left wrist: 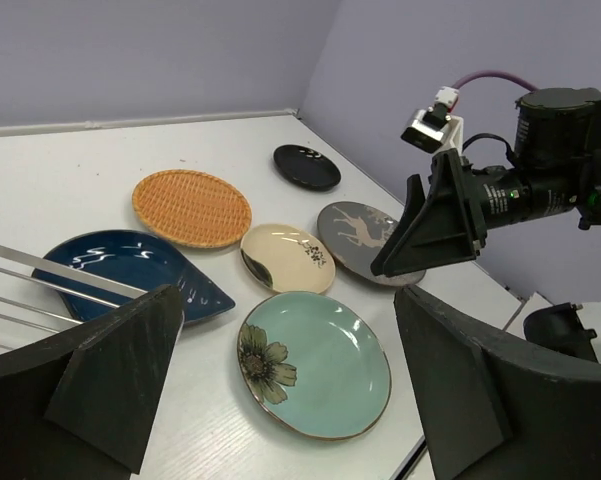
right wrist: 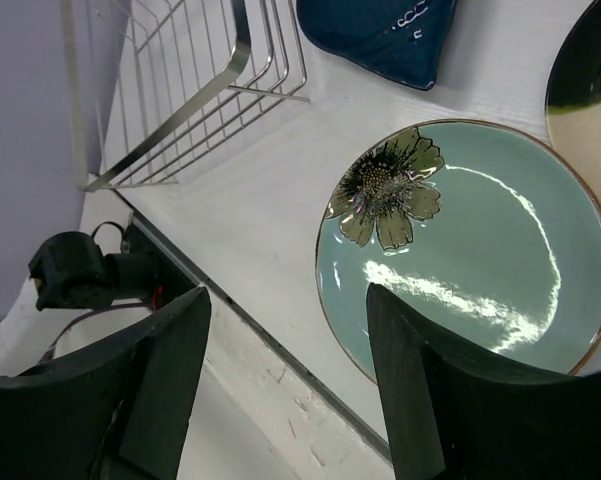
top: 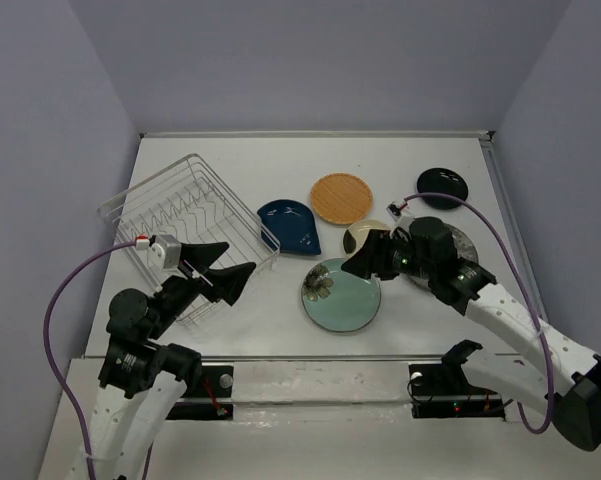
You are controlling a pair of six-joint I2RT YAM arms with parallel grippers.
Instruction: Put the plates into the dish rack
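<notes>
Six plates lie on the white table. The large pale teal flower plate (top: 340, 295) is nearest. The small cream plate (top: 363, 236) and the grey deer plate (top: 460, 243) are partly hidden under my right arm. The dark blue teardrop plate (top: 290, 225), the orange round plate (top: 342, 198) and the small black plate (top: 442, 187) lie farther back. The wire dish rack (top: 180, 220) stands at the left and holds no plates. My left gripper (top: 238, 258) is open and empty by the rack's near right corner. My right gripper (top: 358, 255) is open and empty above the teal plate's (right wrist: 470, 250) far edge.
The table's front edge (top: 310, 357) runs just below the teal plate. In the left wrist view the rack's wires (left wrist: 40, 270) cross in front of the blue plate (left wrist: 130, 270). Purple-grey walls close in the table at the back and both sides.
</notes>
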